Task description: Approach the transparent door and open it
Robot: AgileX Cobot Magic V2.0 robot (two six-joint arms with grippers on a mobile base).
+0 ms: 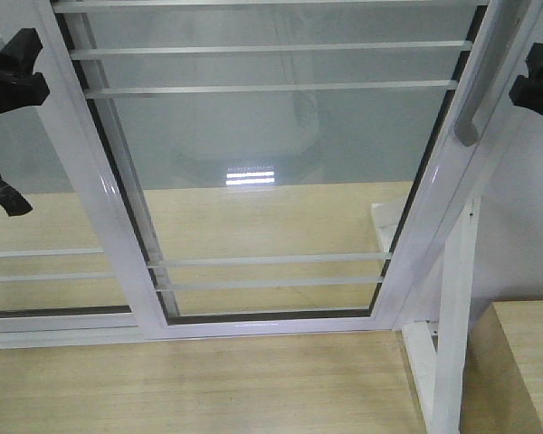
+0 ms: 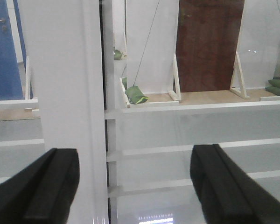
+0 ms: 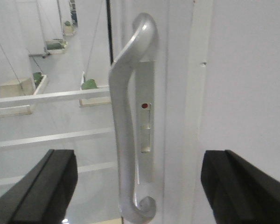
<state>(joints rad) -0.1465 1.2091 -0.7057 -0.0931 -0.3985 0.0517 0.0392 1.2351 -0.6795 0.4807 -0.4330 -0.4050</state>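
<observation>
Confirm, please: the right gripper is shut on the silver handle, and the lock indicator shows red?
Not shut: the right wrist view shows the right gripper open, fingers either side of the silver handle, not touching. The lock indicator does show red.

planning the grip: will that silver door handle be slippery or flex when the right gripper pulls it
Probably slippery: the handle looks like smooth, glossy metal. Likely stiff, since it is thick and joins the frame at both ends.

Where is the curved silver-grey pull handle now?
The curved silver-grey pull handle sits mid-picture in the right wrist view, on the white door frame, ahead of the open right gripper.
</observation>
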